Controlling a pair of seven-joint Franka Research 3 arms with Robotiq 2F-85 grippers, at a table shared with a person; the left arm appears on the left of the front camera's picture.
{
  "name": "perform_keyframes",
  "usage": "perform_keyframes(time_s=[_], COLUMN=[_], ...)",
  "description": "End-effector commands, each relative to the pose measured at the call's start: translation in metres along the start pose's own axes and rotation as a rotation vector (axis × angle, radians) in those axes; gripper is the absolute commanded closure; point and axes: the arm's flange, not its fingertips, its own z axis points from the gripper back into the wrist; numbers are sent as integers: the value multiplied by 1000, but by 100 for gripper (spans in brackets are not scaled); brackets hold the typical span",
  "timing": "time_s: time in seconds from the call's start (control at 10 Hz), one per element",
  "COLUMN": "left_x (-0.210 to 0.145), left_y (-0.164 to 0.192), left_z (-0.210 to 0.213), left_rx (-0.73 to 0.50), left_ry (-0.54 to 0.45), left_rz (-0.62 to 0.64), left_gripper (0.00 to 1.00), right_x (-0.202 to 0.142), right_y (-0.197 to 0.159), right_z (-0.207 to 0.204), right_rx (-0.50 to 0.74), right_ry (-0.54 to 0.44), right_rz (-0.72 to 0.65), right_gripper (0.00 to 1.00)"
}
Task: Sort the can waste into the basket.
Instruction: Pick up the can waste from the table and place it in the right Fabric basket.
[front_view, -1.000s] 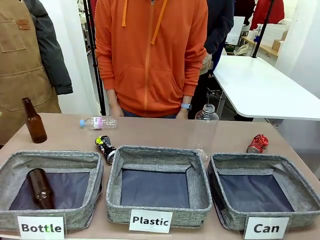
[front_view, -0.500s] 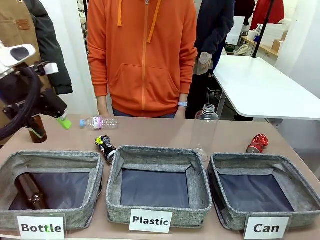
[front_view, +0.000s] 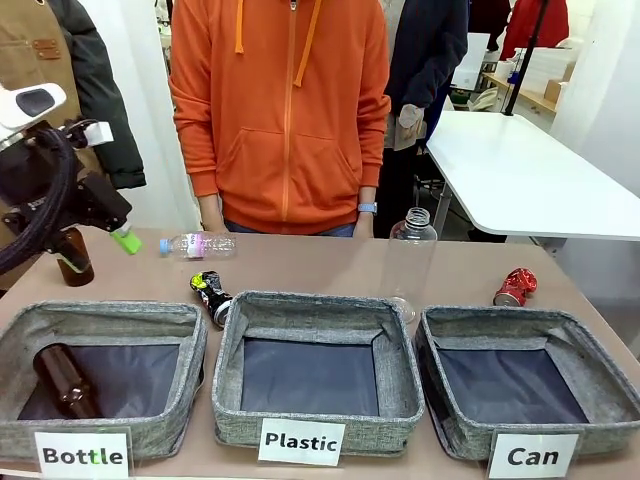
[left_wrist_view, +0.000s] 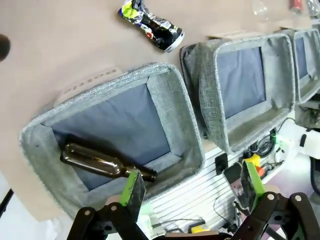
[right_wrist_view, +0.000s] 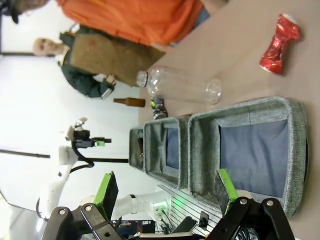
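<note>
The black can (front_view: 211, 295) lies on the table just behind the gap between the left and middle baskets, and shows as crumpled black and yellow-green (left_wrist_view: 151, 25) in the left wrist view. The crushed red can (front_view: 515, 287) lies at the far right, behind the grey basket labelled "Can" (front_view: 497, 328); it shows again (right_wrist_view: 280, 44) beyond that basket (right_wrist_view: 250, 107). My left gripper (front_view: 120, 235) hangs open above the table's far left corner, with nothing between its green pads (left_wrist_view: 132, 192). My right gripper (right_wrist_view: 165, 192) is open and holds nothing, on the near side of the baskets.
The "Plastic" basket (front_view: 315, 305) stands in the middle. The "Bottle" basket (front_view: 100, 312) at left holds a brown bottle (front_view: 60, 378). Another brown bottle (front_view: 72, 260) stands behind my left arm. A clear bottle (front_view: 197, 244) lies at the back, another (front_view: 408, 260) stands upright. A person in orange stands at the far edge.
My left arm has come into the front view from the left, then drawn slightly back left. The brown bottle in the "Bottle" basket has shifted left. The person has stepped left.
</note>
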Motion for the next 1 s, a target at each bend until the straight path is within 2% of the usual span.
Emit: perform_keyframes(time_s=[0.0, 0.3, 0.4, 0.5, 0.7, 0.9], left_x=[35, 92, 107, 115, 131, 140], left_y=[-7, -42, -43, -41, -34, -25], left_z=[-14, -49, -62, -71, -98, -132], left_rx=[0, 81, 107, 107, 149, 184], left_ry=[19, 69, 95, 78, -9, 73], left_rz=[142, 251, 287, 329, 436, 456], left_gripper=[0, 0, 0, 0, 0, 0], right_x=[3, 3, 3, 3, 3, 3], right_y=[0, 0, 0, 0, 0, 0], right_z=[0, 0, 0, 0, 0, 0], right_rx=[21, 21, 21, 21, 21, 21], right_ry=[-11, -11, -11, -11, -11, -11], right_rz=[24, 24, 24, 24, 24, 24], right_gripper=[0, 0, 0, 0, 0, 0])
